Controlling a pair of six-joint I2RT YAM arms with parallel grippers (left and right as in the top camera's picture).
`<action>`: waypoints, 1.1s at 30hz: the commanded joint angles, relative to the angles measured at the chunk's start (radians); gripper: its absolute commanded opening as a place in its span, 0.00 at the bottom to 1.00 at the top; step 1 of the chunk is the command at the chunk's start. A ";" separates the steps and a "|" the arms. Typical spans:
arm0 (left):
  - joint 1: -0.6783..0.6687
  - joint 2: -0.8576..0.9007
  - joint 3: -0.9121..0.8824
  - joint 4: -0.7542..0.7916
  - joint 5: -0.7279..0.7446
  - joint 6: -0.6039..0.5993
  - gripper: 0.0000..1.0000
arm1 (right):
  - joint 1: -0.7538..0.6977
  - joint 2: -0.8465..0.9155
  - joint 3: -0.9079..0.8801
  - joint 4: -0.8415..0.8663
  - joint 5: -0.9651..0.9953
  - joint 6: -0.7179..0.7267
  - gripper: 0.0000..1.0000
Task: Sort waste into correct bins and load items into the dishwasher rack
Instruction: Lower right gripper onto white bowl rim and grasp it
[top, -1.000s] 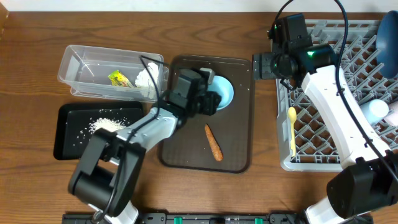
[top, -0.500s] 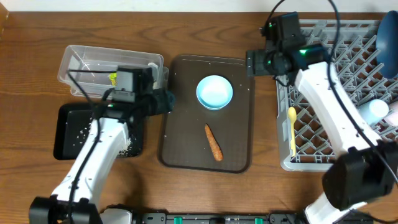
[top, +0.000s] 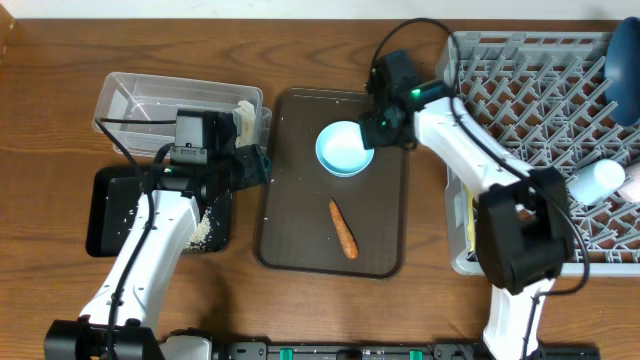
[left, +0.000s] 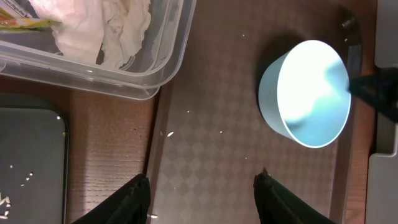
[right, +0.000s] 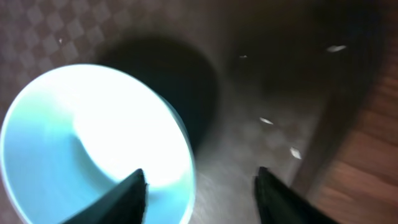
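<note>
The pale blue bowl (top: 345, 148) stands upright on the brown serving tray (top: 300, 250). My right gripper (top: 372, 135) is open at the bowl's right rim. In the right wrist view the bowl (right: 93, 143) has its rim between the two fingers of that gripper (right: 199, 193), one over the inside and one outside. My left gripper (top: 262, 165) hovers over the tray's left edge, open and holding nothing (left: 202, 199). The orange carrot piece (top: 344, 228) lies on the tray. White tissue (left: 106, 28) and the yellow-green wrapper (left: 25, 22) sit in the clear tub (top: 130, 95). Rice (top: 205, 230) lies in the black tray (top: 105, 215).
The grey rack (top: 540, 110) fills the right side, with a yellow spoon (top: 470, 210) at its left wall, a dark blue plate (top: 625, 55) at the far right, and a blue cup (top: 600, 178). A few rice grains (left: 168, 132) dot the brown tray.
My left gripper has pulled back left from the bowl to the tray's left edge. My right gripper has come over from the rack to the bowl's rim, and its jaws have narrowed.
</note>
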 joint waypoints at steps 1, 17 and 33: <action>0.004 -0.005 0.010 -0.007 -0.013 0.005 0.56 | 0.016 0.033 0.012 0.008 -0.004 -0.003 0.43; 0.004 -0.005 0.010 -0.007 -0.013 0.005 0.57 | 0.017 0.047 0.011 0.037 0.044 -0.003 0.01; 0.004 -0.005 0.010 -0.013 -0.013 0.005 0.57 | 0.023 0.047 0.010 0.022 0.044 -0.003 0.02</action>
